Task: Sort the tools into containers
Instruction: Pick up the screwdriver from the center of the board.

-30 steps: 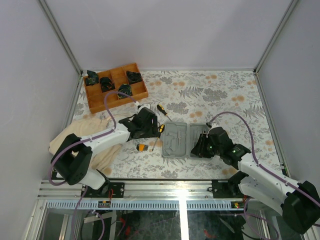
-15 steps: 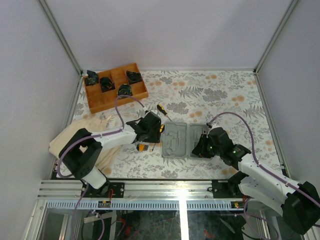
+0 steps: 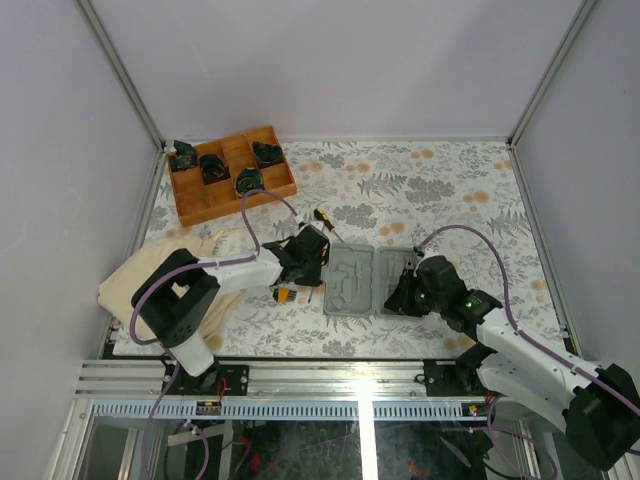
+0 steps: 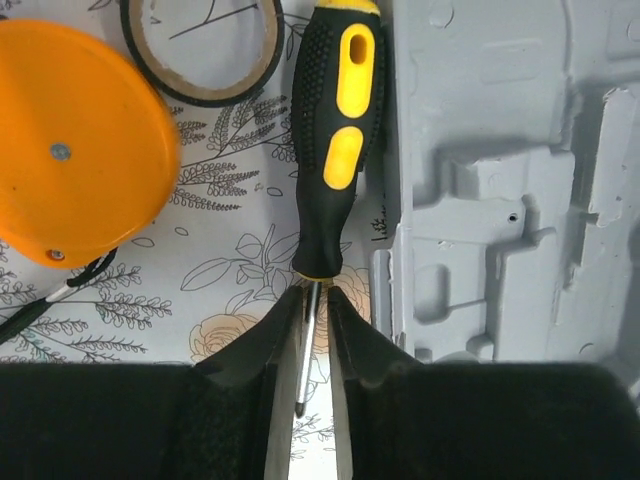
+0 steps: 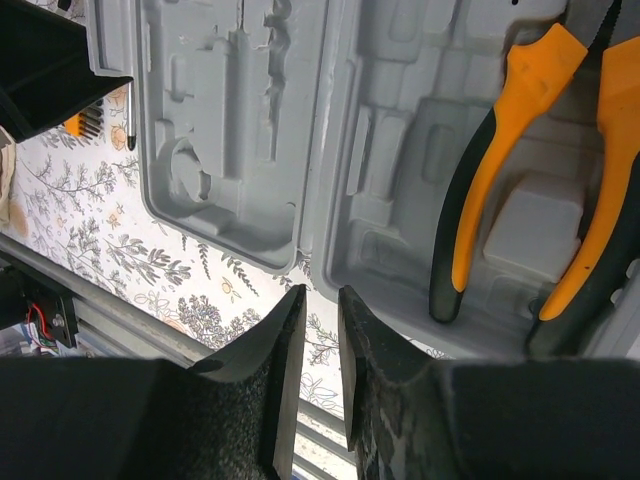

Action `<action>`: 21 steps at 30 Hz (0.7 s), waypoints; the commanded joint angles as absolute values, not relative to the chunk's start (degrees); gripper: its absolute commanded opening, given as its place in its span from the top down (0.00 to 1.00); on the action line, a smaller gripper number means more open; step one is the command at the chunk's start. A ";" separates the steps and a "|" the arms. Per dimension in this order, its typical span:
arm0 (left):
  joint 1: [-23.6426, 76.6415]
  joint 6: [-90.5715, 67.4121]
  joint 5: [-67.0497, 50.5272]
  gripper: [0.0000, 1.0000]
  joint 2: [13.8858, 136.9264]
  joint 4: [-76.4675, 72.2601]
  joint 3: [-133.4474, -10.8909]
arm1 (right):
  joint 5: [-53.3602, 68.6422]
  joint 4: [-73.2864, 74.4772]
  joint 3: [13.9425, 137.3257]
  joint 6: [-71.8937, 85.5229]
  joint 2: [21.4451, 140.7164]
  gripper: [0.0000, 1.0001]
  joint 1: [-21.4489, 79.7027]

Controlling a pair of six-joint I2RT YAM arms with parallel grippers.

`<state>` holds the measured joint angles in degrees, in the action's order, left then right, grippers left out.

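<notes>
A black-and-yellow screwdriver (image 4: 338,140) lies on the flowered table along the left edge of the grey case (image 4: 500,180). My left gripper (image 4: 314,292) is shut on its thin steel shaft just below the handle. In the top view that gripper (image 3: 316,262) sits at the case's left half (image 3: 350,285). Orange-handled pliers (image 5: 490,170) rest in the case's right half (image 5: 400,150). My right gripper (image 5: 320,292) hovers over that half's near rim, jaws a narrow gap apart with nothing between them. An orange tape measure (image 4: 75,150) and a black tape ring (image 4: 205,97) lie left of the screwdriver.
A second screwdriver (image 3: 324,218) lies behind the case. The brown wooden tray (image 3: 190,200) with black parts stands at the back left. A beige cloth (image 3: 150,265) lies under the left arm. The table's near rail (image 3: 350,375) runs just below the case.
The left arm has reached right to the case's edge and its jaws have closed from wide apart onto the screwdriver shaft. The right gripper's jaws narrowed a little; that arm barely moved.
</notes>
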<state>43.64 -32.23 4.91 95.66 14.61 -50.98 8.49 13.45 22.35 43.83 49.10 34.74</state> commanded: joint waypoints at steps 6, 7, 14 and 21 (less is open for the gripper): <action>44.10 -31.64 7.69 1.00 98.18 15.71 -51.77 | 6.82 13.43 22.33 44.43 47.88 0.74 35.16; 44.09 -31.79 8.19 1.00 97.87 16.11 -51.80 | 6.37 13.64 22.41 44.49 47.33 0.74 35.16; 44.06 -32.19 10.54 1.00 92.70 18.35 -51.07 | 2.97 16.17 23.75 44.85 44.08 0.74 35.15; 44.48 -32.31 11.97 1.00 85.48 18.98 -49.72 | -1.23 17.07 23.61 47.61 38.93 0.74 35.16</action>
<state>43.99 -32.14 9.10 90.06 18.55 -50.52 2.98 16.51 21.98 45.17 42.48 34.83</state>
